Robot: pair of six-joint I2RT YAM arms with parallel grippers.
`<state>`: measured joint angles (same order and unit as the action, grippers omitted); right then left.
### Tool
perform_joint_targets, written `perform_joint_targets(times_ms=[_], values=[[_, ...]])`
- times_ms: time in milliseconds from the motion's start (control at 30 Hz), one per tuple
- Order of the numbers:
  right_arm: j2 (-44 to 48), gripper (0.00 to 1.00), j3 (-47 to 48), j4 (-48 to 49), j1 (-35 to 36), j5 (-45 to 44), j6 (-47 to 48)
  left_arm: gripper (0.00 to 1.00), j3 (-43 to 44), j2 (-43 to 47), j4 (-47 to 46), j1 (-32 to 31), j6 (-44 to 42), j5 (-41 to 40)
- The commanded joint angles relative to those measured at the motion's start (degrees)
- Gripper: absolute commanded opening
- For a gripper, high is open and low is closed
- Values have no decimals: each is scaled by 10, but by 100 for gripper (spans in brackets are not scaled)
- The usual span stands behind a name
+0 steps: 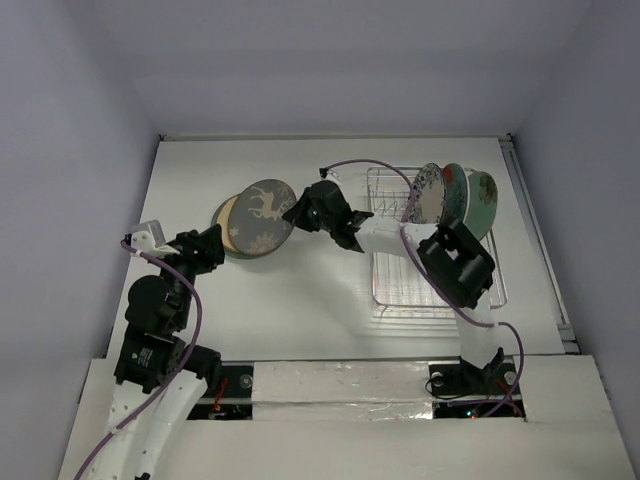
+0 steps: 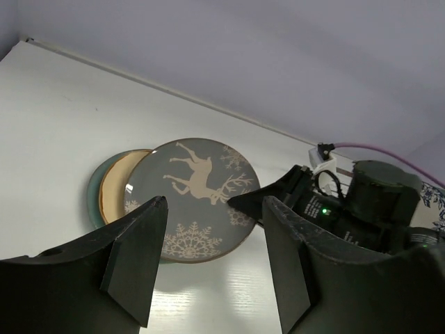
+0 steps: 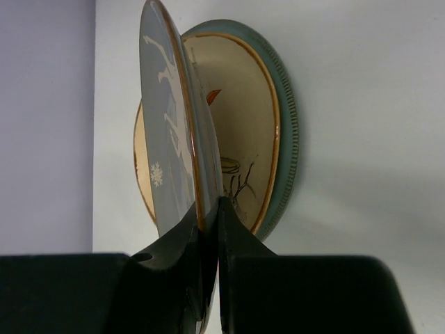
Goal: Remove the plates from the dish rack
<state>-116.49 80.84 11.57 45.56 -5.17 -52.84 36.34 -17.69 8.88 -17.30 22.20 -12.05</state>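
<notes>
A grey plate with a white deer (image 1: 262,217) is pinched at its right rim by my right gripper (image 1: 297,212), which is shut on it. It hangs tilted over a tan plate (image 1: 226,222) lying on a teal plate (image 2: 92,196) on the table. The right wrist view shows the deer plate (image 3: 170,118) edge-on between the fingers (image 3: 191,233), apart from the tan plate (image 3: 240,118). My left gripper (image 1: 215,245) stands open and empty just in front of the stack (image 2: 212,257). Three plates (image 1: 455,192) stand upright at the back of the dish rack (image 1: 400,280).
The rack's front half holds nothing but wire prongs. The right arm's elbow (image 1: 458,262) hangs over the rack. A purple cable (image 1: 360,165) loops above the rack's back left corner. White walls close the table at the back and sides.
</notes>
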Motion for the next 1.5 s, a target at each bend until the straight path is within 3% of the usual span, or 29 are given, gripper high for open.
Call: perform_joint_targets(times_ms=[0, 233, 467, 567, 767, 867, 933, 1000, 1033, 1067, 1100, 1300, 1400, 1433, 1467], values=[[0, 0, 59, 150, -6, 32, -77, 54, -4, 7, -19, -4, 0, 2], [-47, 15, 38, 167, 0, 46, -109, 64, -5, 8, -22, -4, 0, 2], [-60, 61, 43, 96, 11, 64, -55, 66, -6, 8, -23, -4, 0, 2], [-52, 73, 50, 35, 16, 55, -4, 66, -5, 8, -23, -4, 0, 2], [1, 86, 33, -91, 22, -6, 105, 66, -5, 9, -24, -4, 0, 2], [48, 87, 3, -141, 22, -49, 144, 66, -5, 10, -24, -4, 0, 2], [80, 87, -17, -157, 22, -71, 159, 66, -6, 9, -25, -4, -1, 2], [149, 72, -60, -163, 22, -101, 176, 66, -6, 10, -25, -4, -1, 2], [177, 55, -74, -165, 22, -113, 181, 66, -6, 10, -25, -4, 0, 2], [203, 13, -86, -183, 22, -156, 193, 65, -5, 10, -26, -4, -1, 2], [253, 0, -99, -198, 22, -185, 200, 65, -5, 10, -24, -4, 0, 2], [396, 0, -130, -351, -39, -387, 224, 53, -7, 14, -26, -4, -1, 2], [462, 0, -157, -395, -92, -424, 238, 33, -5, 14, -26, -4, -1, 2], [474, 3, -164, -405, -106, -426, 244, 24, -6, 14, -26, -4, -2, 2], [490, 21, -165, -422, -129, -423, 259, 21, -5, 14, -26, -4, -1, 2]])
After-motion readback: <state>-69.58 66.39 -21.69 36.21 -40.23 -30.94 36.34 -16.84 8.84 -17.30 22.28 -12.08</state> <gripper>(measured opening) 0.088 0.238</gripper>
